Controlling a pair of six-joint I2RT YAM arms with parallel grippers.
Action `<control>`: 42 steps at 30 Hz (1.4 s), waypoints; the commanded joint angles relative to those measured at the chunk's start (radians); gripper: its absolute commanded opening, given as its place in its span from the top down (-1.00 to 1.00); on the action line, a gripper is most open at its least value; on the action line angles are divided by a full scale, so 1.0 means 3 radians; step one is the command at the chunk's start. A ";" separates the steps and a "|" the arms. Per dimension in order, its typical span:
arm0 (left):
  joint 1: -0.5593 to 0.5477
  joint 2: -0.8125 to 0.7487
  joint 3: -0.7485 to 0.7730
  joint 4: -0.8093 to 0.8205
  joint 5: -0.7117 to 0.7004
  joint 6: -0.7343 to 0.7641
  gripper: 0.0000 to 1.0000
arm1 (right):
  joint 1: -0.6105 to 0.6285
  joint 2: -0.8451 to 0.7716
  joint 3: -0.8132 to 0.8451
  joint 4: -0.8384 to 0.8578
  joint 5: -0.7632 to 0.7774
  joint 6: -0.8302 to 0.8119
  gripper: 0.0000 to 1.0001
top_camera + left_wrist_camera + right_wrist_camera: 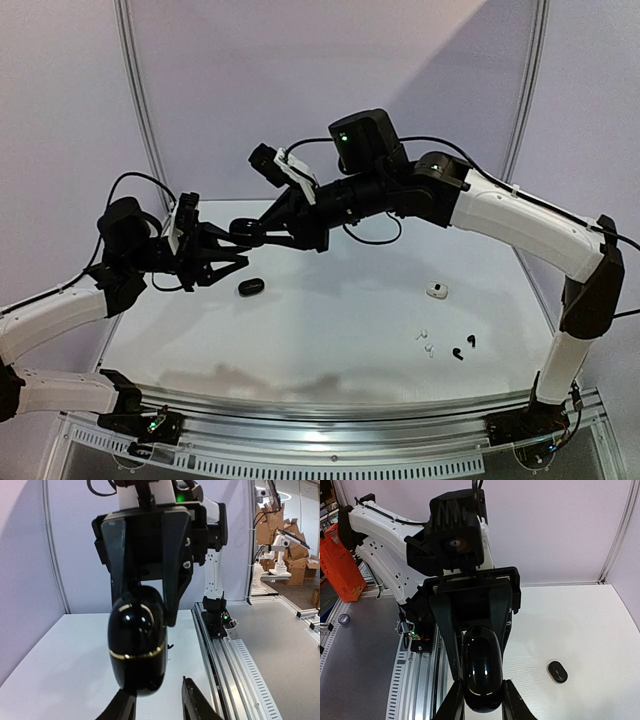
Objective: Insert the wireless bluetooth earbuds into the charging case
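- Gloss covered the black charging case (137,650), which hung in the air over the left part of the table (330,330), between both grippers. I judged it hard, light and slippery, best taken across its broad sides and away from the gold seam line.
- On the table just below it lay a second black case (250,287), and farther to the right a white case (436,291). Both looked equally smooth and easy to push away by accident.
- At the near right lay the white earbuds (430,350) and, beside them, the black earbuds (459,353), well apart from both grippers. They seemed very light, hard and ready to roll or slip out, so a soft pinch on the body, with the stem left free, seemed the safest hold.
- The left gripper (155,695) had its jaws narrow but not closed. One end of the lifted case stood close to its fingertips, not yet between them, and a gap showed at one side.
- The right gripper (482,690) had its jaws set narrowly on the other end of the same case, both fingers against its sides, so it carried the case.
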 commanded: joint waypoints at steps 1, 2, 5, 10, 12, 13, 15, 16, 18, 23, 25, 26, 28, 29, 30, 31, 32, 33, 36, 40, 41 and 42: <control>-0.0040 -0.0027 0.0079 -0.0055 0.0039 0.0082 0.38 | 0.0022 0.0032 0.0182 -0.0120 0.0126 -0.0121 1.00; -0.0039 -0.0024 0.0080 -0.0052 0.0043 0.0074 0.38 | 0.0026 0.0037 0.0185 -0.0123 0.0129 -0.0130 1.00; -0.0043 -0.0024 0.0082 -0.0010 0.0060 0.0021 0.26 | 0.0041 0.0043 0.0200 -0.0180 0.0165 -0.0158 1.00; -0.0043 -0.0012 0.0093 0.0086 0.0016 -0.0125 0.25 | 0.0086 0.0081 0.0256 -0.0289 0.0168 -0.0273 1.00; -0.0048 -0.0002 0.0098 0.0125 -0.0011 -0.0175 0.28 | 0.0107 0.0118 0.0305 -0.0362 0.0170 -0.0334 1.00; -0.0052 0.0003 0.0099 0.0134 -0.0014 -0.0177 0.30 | 0.0113 0.0136 0.0316 -0.0378 0.0177 -0.0365 1.00; -0.0062 0.0006 0.0099 0.0133 -0.0018 -0.0173 0.35 | 0.0114 0.0145 0.0318 -0.0376 0.0189 -0.0373 1.00; -0.0064 0.0009 0.0099 0.0126 -0.0018 -0.0170 0.38 | 0.0116 0.0146 0.0316 -0.0371 0.0197 -0.0378 1.00; -0.0069 0.0009 0.0099 0.0129 -0.0014 -0.0170 0.51 | 0.0119 0.0146 0.0318 -0.0375 0.0209 -0.0383 1.00; -0.0069 0.0001 0.0089 0.0123 0.0000 -0.0155 0.71 | 0.0124 0.0156 0.0318 -0.0394 0.0234 -0.0387 1.00; -0.0070 0.0001 0.0089 0.0120 0.0009 -0.0151 0.86 | 0.0124 0.0158 0.0318 -0.0398 0.0240 -0.0389 1.00; -0.0072 0.0001 0.0089 0.0127 0.0009 -0.0150 0.87 | 0.0120 0.0160 0.0318 -0.0402 0.0241 -0.0391 1.00; -0.0073 0.0001 0.0090 0.0140 0.0020 -0.0158 0.79 | 0.0124 0.0168 0.0323 -0.0418 0.0266 -0.0394 1.00; -0.0075 0.0001 0.0089 0.0144 0.0035 -0.0166 0.70 | 0.0127 0.0173 0.0324 -0.0423 0.0289 -0.0394 1.00; -0.0074 0.0001 0.0086 0.0151 0.0040 -0.0176 0.62 | 0.0128 0.0172 0.0324 -0.0431 0.0319 -0.0394 1.00; -0.0074 0.0001 0.0084 0.0158 0.0044 -0.0192 0.60 | 0.0125 0.0171 0.0321 -0.0438 0.0338 -0.0394 1.00; -0.0073 -0.0001 0.0081 0.0175 0.0045 -0.0206 0.58 | 0.0131 0.0174 0.0323 -0.0441 0.0352 -0.0398 1.00; -0.0074 0.0001 0.0079 0.0185 0.0041 -0.0218 0.57 | 0.0131 0.0176 0.0323 -0.0441 0.0361 -0.0408 1.00; -0.0074 -0.0004 0.0076 0.0198 0.0038 -0.0233 0.53 | 0.0132 0.0174 0.0324 -0.0430 0.0379 -0.0410 1.00; -0.0074 -0.0004 0.0073 0.0197 0.0048 -0.0237 0.46 | 0.0139 0.0181 0.0323 -0.0424 0.0410 -0.0412 1.00; -0.0074 -0.0004 0.0073 0.0197 0.0050 -0.0240 0.44 | 0.0142 0.0185 0.0324 -0.0419 0.0412 -0.0411 1.00; -0.0074 -0.0004 0.0073 0.0198 0.0050 -0.0243 0.41 | 0.0140 0.0186 0.0324 -0.0411 0.0422 -0.0410 1.00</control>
